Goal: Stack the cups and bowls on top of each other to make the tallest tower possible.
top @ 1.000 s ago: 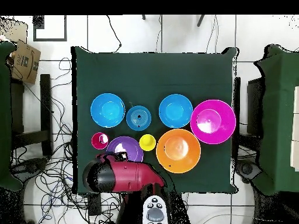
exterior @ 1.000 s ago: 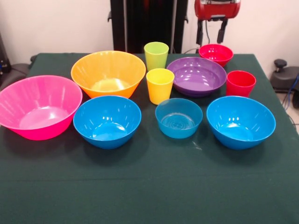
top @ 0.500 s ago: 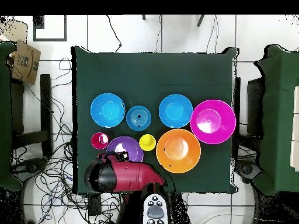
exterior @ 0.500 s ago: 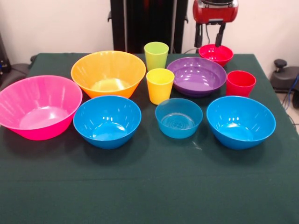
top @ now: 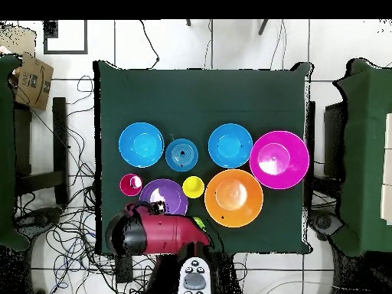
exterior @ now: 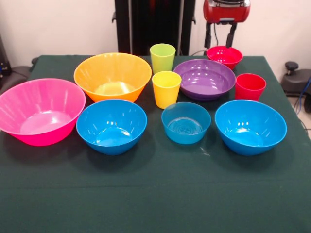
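All bowls and cups stand apart on the table; no tower shows. My gripper hangs open and empty just above and behind the small red bowl at the far right. In front of it are the purple bowl and the red cup. The lime green cup and yellow cup stand mid-table beside the orange bowl. The pink bowl, two blue bowls and the small translucent blue bowl form the near row. In the overhead view the arm hides the small red bowl.
The green cloth table has a wide bare strip along its near edge. The black pedestal stands behind the far edge. Cables and chairs surround the table in the overhead view.
The gripper has only shifted slightly downward above the small red bowl. The bowls and cups have not moved.
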Tool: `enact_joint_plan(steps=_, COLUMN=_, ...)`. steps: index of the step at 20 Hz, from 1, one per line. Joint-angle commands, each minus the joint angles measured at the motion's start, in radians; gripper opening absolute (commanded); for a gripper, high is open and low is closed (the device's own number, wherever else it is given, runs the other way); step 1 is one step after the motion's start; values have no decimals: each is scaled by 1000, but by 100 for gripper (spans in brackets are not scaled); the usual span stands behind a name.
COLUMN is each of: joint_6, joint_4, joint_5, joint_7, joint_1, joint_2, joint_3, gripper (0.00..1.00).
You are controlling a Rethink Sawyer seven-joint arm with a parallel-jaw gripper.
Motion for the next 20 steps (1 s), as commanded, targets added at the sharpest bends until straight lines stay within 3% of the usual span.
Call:
enact_joint_plan(steps=1, joint_6=-95, joint_4=-14, joint_5=15, joint_7=211, joint_1=50, joint_2=66, joint_3=15, gripper=100)
enact_joint_plan(steps=9, joint_6=-71, joint_4=-47, joint_5=3, joint_7=225, joint_1=59, joint_2=71, joint_3=3, gripper=100)
enact_joint_plan(steps=20, joint_6=-173, joint_4=-46, joint_5=-42, joint_7=223, joint_1=-2, joint_2=145, joint_3=33, gripper=100)
